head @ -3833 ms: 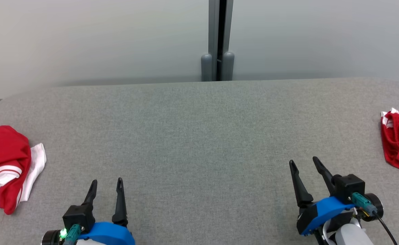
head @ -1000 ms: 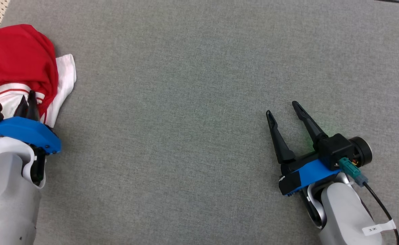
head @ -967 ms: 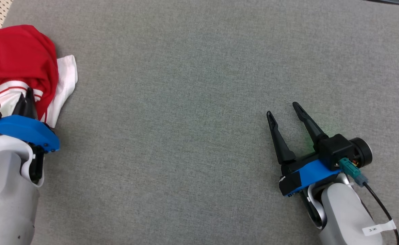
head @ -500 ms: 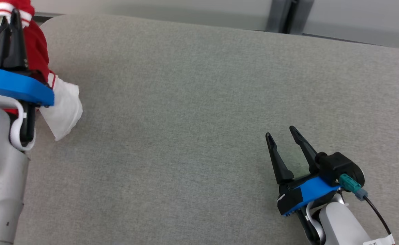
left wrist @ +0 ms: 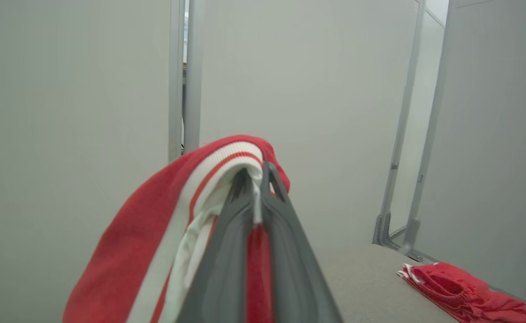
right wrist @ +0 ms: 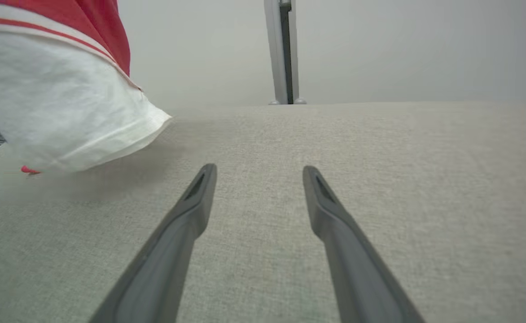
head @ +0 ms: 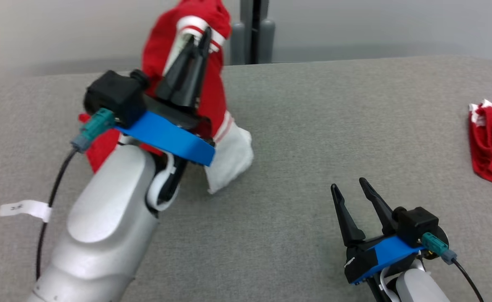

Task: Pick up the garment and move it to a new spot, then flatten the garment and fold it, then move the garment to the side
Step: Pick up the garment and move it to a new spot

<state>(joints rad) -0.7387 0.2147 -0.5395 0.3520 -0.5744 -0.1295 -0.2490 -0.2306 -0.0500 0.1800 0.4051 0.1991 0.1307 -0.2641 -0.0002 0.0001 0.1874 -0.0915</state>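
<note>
We see our left gripper [head: 202,34] pinched almost shut on the red and white garment [head: 155,46]. Its two long, dark, tapered fingers clamp a ribbed white band edged with a thin red stripe. The soft knit drapes over the fingertips (rather like a small red hood) and falls behind the blue wrist bracket [head: 166,136]. It hangs in the air over the left-centre of the table [head: 296,126], whose top is a flat grey felt-like weave with rounded corners. The garment's limp white panel [head: 231,155] hangs lowest, close over that surface; we cannot tell whether it touches.

Our right gripper [head: 348,184] sits low near the right, fingers spread in a wide V with nothing between them. A crumpled red garment with white trim [head: 491,147] lies at the table's right edge, well apart. Behind stand smooth pale partition panels [head: 376,25] joined by a grey metal post [head: 252,29].
</note>
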